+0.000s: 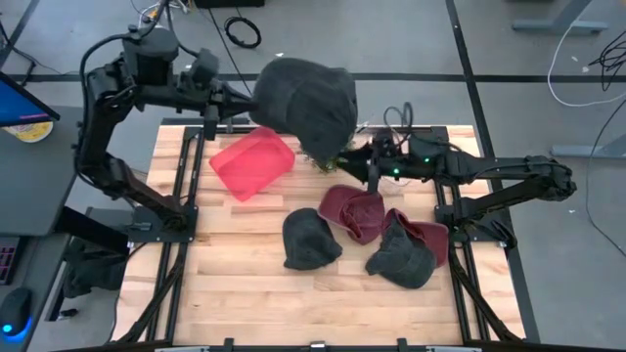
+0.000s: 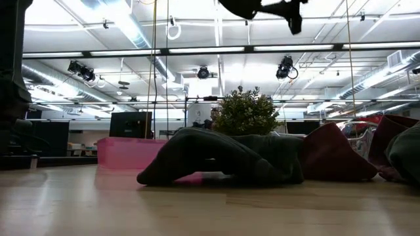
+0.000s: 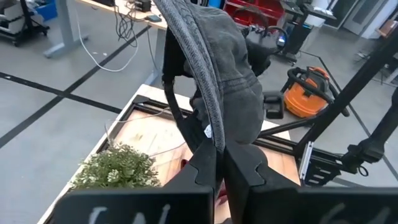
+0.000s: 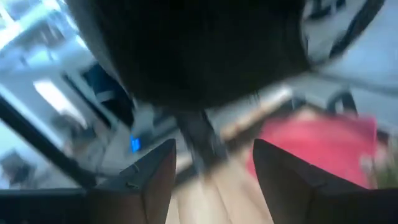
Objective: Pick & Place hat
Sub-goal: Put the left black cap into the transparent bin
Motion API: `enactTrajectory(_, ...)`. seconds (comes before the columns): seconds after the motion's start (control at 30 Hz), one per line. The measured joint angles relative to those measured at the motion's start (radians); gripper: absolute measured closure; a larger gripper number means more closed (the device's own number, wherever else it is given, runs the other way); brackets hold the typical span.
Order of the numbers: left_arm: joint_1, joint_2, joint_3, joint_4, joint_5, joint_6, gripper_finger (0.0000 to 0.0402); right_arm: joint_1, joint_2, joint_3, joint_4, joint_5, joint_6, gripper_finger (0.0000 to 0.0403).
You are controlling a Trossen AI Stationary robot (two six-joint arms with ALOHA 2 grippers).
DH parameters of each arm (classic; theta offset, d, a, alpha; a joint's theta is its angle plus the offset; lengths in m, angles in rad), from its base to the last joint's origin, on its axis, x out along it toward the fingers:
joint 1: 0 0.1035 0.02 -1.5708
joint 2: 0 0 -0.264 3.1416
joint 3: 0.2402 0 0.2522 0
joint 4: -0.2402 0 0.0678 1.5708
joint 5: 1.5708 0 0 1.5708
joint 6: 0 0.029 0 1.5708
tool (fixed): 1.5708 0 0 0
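Note:
My left gripper (image 1: 238,104) is shut on a dark grey cloth hat (image 1: 305,102), held high over the table's far edge. In the left wrist view the hat (image 3: 231,74) fills the space beyond the shut fingers. My right gripper (image 1: 356,162) is open, just under the hat's right side. Its wrist view shows the gripper (image 4: 214,174) with the dark hat (image 4: 186,50) ahead and nothing between the fingers. A red bin (image 1: 252,163) sits on the table below the hat; it also shows in the right wrist view (image 4: 323,142). My left gripper pinches the hat's rim edge (image 3: 209,123) between its two fingers (image 3: 202,171). The fingers come in roughly level from the table's left. The hat is lifted clear of the table and bulges out beyond the fingers toward the right.
On the table lie a dark grey cap (image 1: 311,240), a maroon hat (image 1: 356,211) and a dark grey cap (image 1: 401,256) over more maroon cloth (image 1: 433,241). A small green plant (image 3: 118,168) stands near the far edge. The near half shows bare wood (image 1: 254,293).

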Motion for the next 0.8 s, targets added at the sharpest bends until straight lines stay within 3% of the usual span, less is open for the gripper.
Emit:
enactTrajectory(0.2, 0.004, -0.012, 0.0, -0.005, 0.001, 0.001, 0.039, -0.058, -0.002, 0.001, 0.086, -0.027, 0.01, 0.0143)
enactTrajectory(0.47, 0.004, -0.019, 0.0, -0.004, -0.002, 0.022, 0.039, -0.133, -0.005, 0.001, 0.192, -0.228, 0.114, 0.0015)
enactTrajectory(0.6, 0.004, -0.019, 0.0, -0.003, -0.002, 0.027, 0.039, -0.133, -0.005, 0.001, 0.258, -0.312, 0.101, 0.0024)
enactTrajectory(0.8, 0.004, -0.019, 0.0, -0.003, -0.002, 0.027, 0.0388, -0.133, -0.005, 0.001, 0.331, -0.311, 0.092, 0.0028)
